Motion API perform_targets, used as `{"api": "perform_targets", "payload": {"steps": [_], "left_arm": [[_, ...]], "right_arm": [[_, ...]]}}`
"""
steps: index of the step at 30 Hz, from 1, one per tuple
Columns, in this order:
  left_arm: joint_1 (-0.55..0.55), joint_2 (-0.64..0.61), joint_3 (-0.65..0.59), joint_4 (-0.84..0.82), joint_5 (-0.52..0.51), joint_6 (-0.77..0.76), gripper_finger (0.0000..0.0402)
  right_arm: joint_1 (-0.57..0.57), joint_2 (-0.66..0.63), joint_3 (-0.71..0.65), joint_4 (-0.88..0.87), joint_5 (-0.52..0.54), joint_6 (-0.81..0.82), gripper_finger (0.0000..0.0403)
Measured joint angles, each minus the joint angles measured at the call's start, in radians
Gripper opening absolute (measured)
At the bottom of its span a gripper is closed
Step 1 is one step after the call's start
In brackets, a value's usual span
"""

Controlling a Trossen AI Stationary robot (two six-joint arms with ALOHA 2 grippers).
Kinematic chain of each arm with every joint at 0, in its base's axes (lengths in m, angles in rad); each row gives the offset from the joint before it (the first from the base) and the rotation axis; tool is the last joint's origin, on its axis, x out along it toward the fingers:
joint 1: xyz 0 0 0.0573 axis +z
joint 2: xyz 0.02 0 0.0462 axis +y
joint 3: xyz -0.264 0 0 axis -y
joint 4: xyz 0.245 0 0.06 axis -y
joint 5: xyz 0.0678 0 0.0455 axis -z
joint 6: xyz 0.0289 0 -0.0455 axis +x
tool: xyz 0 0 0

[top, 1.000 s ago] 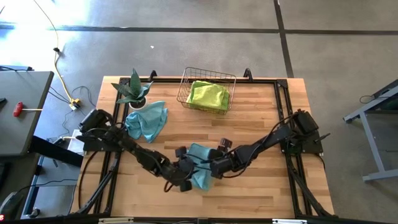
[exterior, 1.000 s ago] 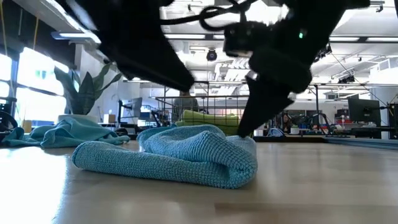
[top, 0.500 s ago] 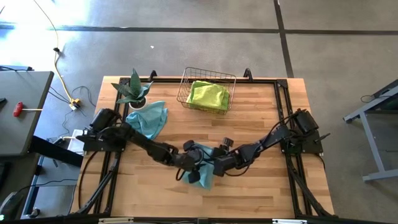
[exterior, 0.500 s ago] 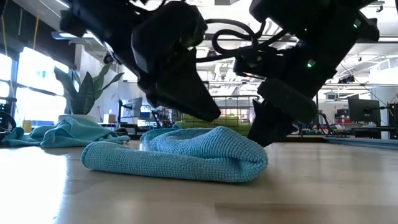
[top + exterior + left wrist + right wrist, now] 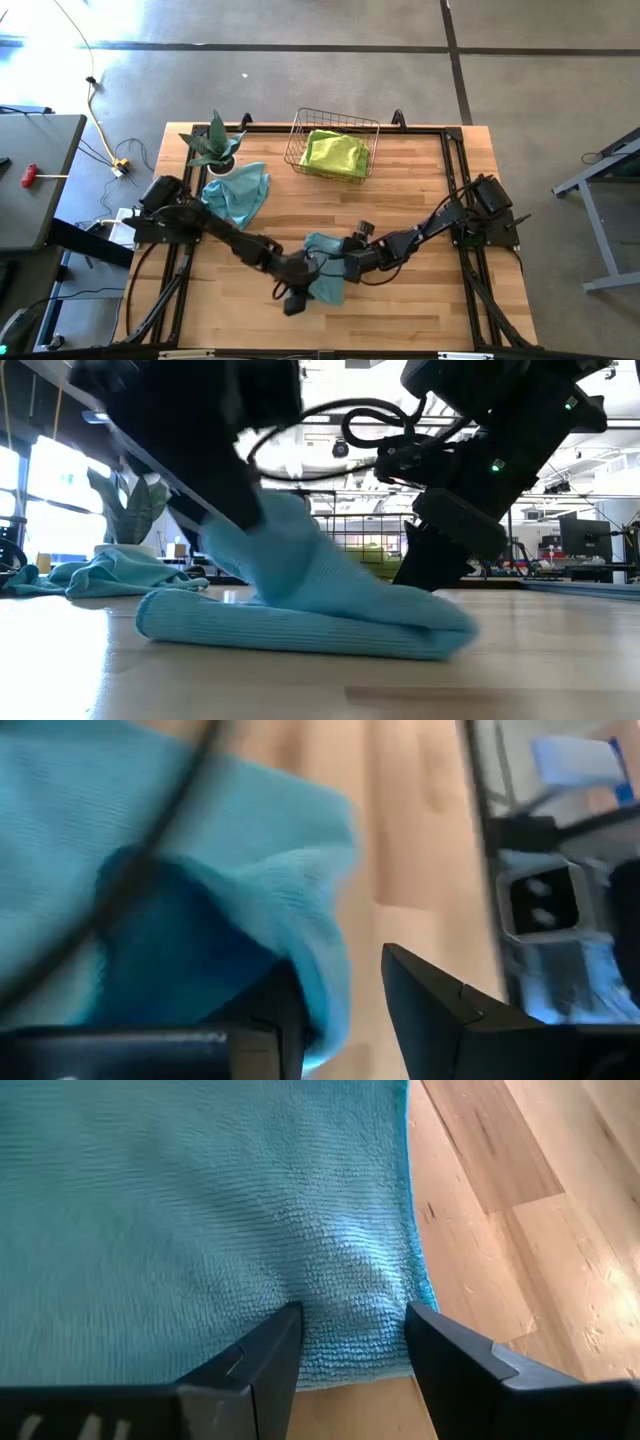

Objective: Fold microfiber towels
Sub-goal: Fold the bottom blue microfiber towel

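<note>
A teal microfiber towel [image 5: 322,262] lies bunched on the wooden table near its front middle; it also shows in the low view [image 5: 330,610]. My left gripper [image 5: 297,293] is at its near-left side, shut on it. My right gripper [image 5: 338,268] is at its right side, down on the cloth and open. A second teal towel [image 5: 237,195] lies crumpled at the back left. A lime green towel [image 5: 335,152] lies in the wire basket [image 5: 300,140]. My left gripper pinches an edge of the teal towel [image 5: 325,990] between its two fingers; how many layers, I cannot tell. That part is raised into a peak [image 5: 285,525] above the rest, which lies on the table. My right gripper rests open on the towel near its edge [image 5: 350,1305], coming from the table's right side and slanting down. The cloth lies between the fingers [image 5: 270,1345]. This part lies flat on the table.
A green spiky potted plant [image 5: 213,145] stands at the back left corner beside the crumpled teal towel. The wire basket stands at the back middle. Bare wood [image 5: 420,190] lies between the basket and my arms and along the front edge.
My left gripper has swung in over the teal towel, then drawn back toward the table's near edge, pulling part of the cloth up into a peak. The towel's lower part has stayed on the table under my right gripper, which has come down a little onto the cloth.
</note>
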Motion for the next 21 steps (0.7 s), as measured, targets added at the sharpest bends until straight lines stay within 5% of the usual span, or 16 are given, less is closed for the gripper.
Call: {"api": "perform_targets", "payload": {"steps": [21], "left_arm": [[-0.087, -0.048, -0.001, -0.402, -0.222, -0.108, 0.0115]], "right_arm": [[-0.021, 0.002, -0.001, 0.004, -0.021, -0.002, 0.0176]]}}
